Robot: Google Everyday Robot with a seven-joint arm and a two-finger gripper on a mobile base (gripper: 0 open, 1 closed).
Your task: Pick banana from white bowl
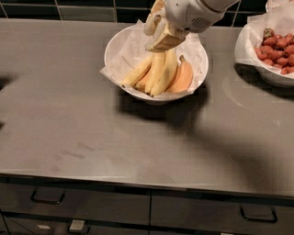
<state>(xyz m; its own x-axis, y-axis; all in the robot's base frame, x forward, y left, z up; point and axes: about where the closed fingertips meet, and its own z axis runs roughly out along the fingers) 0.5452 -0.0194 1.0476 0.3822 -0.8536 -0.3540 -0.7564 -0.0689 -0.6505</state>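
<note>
Hanging over the back part of the white bowl (108,62) is the tool (156,37). It sits at the end of a fat white arm (193,13) that comes in from the top right. The tool is above the stem ends of the bananas (158,71), well clear of them. The tool is closed, and it does not touch the fruit in the bowl.

The bananas lie inside the white bowl, side by side, with their tips pointing to the front left. Most are yellow, and the one on the right looks more orange. Crinkly white paper (128,46) lines the bowl, and its corners poke out over the rim.

The white bowl stands on a gray worktop (69,114). Well apart from it, at the right edge, is another bowl (255,71) with paper and red strawberries (278,50) in it. Below the worktop are dark drawers (92,202) with handles.
</note>
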